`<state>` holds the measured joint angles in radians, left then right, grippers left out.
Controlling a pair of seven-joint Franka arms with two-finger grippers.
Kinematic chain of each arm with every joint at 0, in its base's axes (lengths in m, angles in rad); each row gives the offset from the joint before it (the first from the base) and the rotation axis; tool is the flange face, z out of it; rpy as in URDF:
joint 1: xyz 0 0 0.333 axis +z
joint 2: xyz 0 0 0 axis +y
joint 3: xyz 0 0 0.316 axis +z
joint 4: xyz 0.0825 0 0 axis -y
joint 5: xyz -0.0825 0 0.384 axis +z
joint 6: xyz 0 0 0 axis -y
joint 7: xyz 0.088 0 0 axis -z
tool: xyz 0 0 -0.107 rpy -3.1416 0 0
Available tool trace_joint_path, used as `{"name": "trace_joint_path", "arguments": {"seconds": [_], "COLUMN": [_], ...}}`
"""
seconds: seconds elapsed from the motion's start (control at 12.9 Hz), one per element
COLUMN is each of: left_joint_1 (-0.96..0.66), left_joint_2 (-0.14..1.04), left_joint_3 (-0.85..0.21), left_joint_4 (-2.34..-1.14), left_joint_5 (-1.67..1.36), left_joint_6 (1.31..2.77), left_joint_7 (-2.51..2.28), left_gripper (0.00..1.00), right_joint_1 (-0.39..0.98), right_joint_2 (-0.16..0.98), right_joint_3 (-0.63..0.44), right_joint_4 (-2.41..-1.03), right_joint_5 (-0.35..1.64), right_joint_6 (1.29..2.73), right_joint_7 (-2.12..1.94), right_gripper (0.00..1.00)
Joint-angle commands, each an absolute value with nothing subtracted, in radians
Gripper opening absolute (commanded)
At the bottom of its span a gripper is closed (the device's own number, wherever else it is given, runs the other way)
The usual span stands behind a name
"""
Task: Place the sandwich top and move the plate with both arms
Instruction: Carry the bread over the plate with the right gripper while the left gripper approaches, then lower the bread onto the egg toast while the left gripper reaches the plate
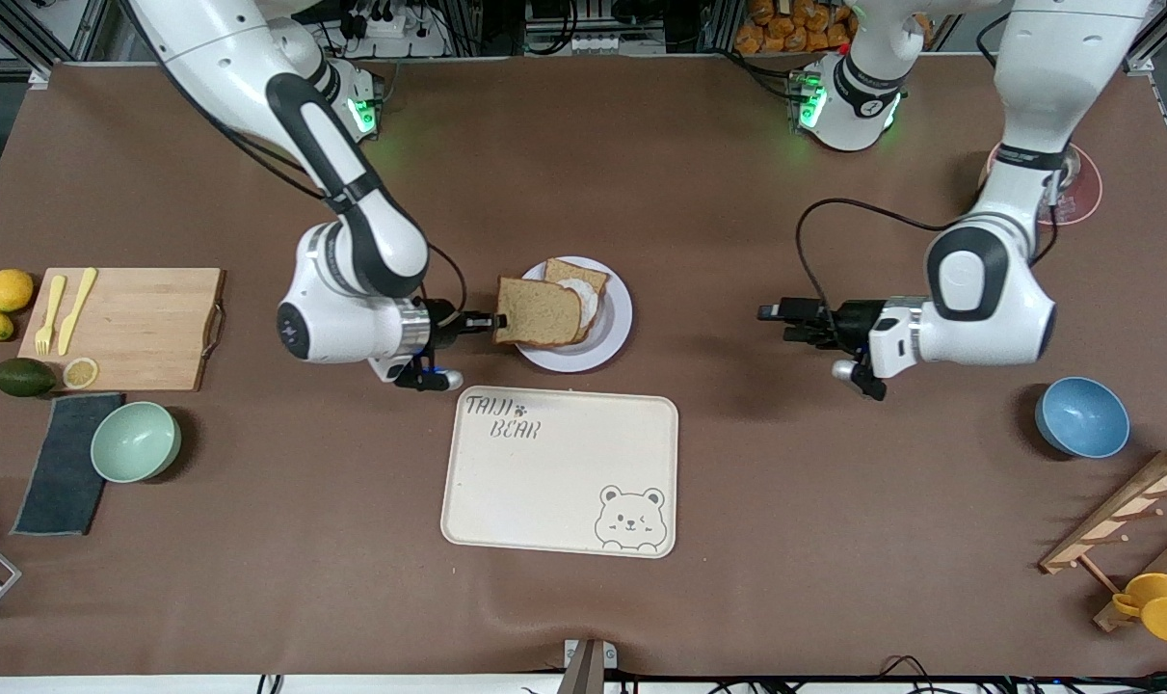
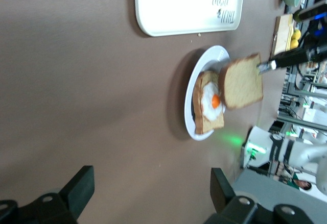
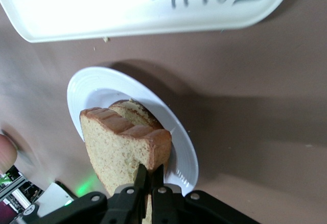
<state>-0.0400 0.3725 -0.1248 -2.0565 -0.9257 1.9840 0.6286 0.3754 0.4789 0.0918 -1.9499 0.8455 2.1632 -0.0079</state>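
Front view: bread slice held over the plate

I saw the right gripper (image 1: 491, 322) clamped on the brown wholemeal sandwich top (image 1: 538, 311), over the round pale lavender-white plate (image 1: 613, 333) with the egg slice (image 2: 212, 102). The left gripper (image 1: 774, 311) moved with jaws apart, over bare table. I feared a thin edge grip could let the slice land crooked.

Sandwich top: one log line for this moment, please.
right gripper: holds bread slice over plate | left gripper: open, moving | egg slice: uncovered

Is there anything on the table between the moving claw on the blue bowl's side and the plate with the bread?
No. In the front view, only bare brown table lies between the moving left claw and the plate.
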Motion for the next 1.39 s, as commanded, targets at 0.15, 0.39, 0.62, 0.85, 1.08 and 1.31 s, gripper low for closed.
{"name": "trace_joint_path", "arguments": {"seconds": [0.15,0.39,0.62,0.85,1.08,1.31], "left_joint_1": [-0.037,-0.047,-0.145,-0.244,-0.285,-0.323], "left_joint_2": [0.351,0.356,0.394,0.455,0.485,0.509], "left_joint_3": [-0.242,-0.252,-0.252,-0.252,-0.252,-0.25], "left_joint_4": [-2.19,-2.264,-2.26,-2.215,-2.195,-2.174], "left_joint_5": [-1.13,-1.351,-1.49,-1.629,-1.719,-1.81], "left_joint_6": [2.149,2.163,2.274,2.394,2.424,2.424], "left_joint_7": [0.739,0.947,0.969,0.969,0.971,1.003], "left_gripper": [1.0,1.0,1.0,1.0,1.0,1.0], "right_joint_1": [0.459,0.469,0.46,0.448,0.446,0.446], "right_joint_2": [0.445,0.457,0.46,0.454,0.413,0.382], "right_joint_3": [0.08,0.077,0.072,0.052,0.003,-0.089], "right_joint_4": [-2.02,-2.01,-2.008,-1.993,-1.99,-1.987], "right_joint_5": [0.923,0.927,0.925,0.91,0.853,0.812], "right_joint_6": [2.23,2.241,2.244,2.235,2.223,2.178], "right_joint_7": [0.005,0.075,0.075,0.074,0.075,0.101], "right_gripper": [0.0,0.32,1.0,1.0,1.0,1.0]}}
